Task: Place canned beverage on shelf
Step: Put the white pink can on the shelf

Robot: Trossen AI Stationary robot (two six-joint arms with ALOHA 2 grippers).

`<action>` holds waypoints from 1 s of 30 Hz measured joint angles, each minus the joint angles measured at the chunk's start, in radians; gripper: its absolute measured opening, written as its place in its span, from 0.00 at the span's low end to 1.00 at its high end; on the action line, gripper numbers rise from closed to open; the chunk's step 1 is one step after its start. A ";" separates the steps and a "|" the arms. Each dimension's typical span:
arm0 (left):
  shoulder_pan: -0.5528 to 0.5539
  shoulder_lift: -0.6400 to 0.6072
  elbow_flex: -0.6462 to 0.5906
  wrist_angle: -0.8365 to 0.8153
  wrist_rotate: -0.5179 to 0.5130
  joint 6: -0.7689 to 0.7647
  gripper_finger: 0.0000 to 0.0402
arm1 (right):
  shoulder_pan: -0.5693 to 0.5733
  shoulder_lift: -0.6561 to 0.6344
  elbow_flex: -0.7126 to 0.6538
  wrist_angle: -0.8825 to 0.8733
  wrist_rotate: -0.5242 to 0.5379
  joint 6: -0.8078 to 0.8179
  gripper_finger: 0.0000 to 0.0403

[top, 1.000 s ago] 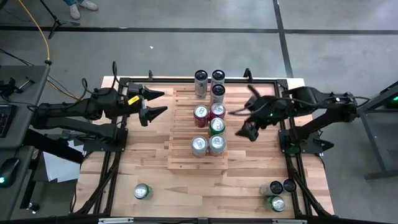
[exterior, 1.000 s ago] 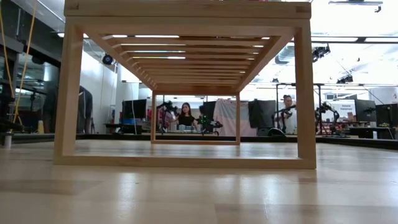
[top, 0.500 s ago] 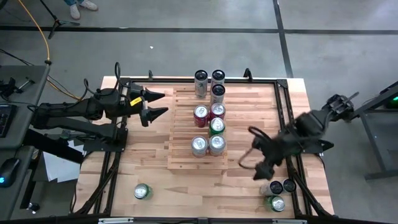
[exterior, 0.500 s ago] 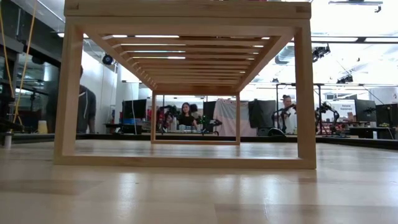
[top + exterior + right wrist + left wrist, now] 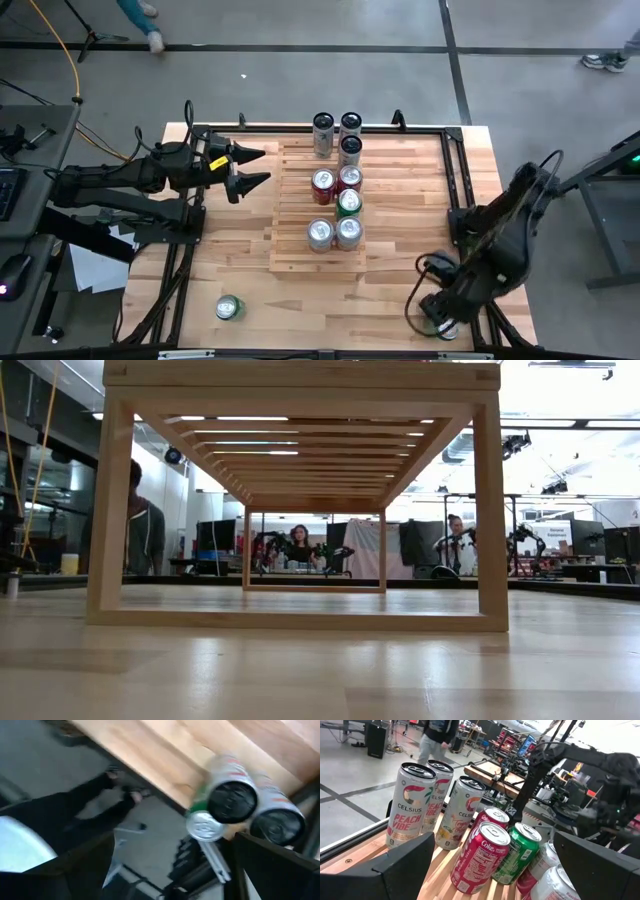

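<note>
R claw (image 5: 432,310): fingers apart, empty, hovering over can cluster (image 5: 235,802) at bench's near-right corner.
L claw (image 5: 250,166): apart, idle left of shelf (image 5: 290,225).
Cans: prob. rigid, smooth, slippery; heavy if full.
Grip: mid-body, across sidewall, keep upright.

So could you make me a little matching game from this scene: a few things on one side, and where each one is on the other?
Things:
1. left end effector
2. right end effector
3. green can lying alone
4. two red cans

Places:
A. on the slatted shelf, side by side
B. over the cans at the table's near right corner
C. on the bare tabletop, near the left front
D. open, left of the shelf, pointing at it

Pairs: 1-D, 2-B, 3-C, 4-A
</note>
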 joint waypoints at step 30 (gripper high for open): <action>0.000 0.000 -0.001 0.016 -0.004 -0.035 1.00 | -0.067 0.055 -0.246 0.027 -0.102 -0.286 0.98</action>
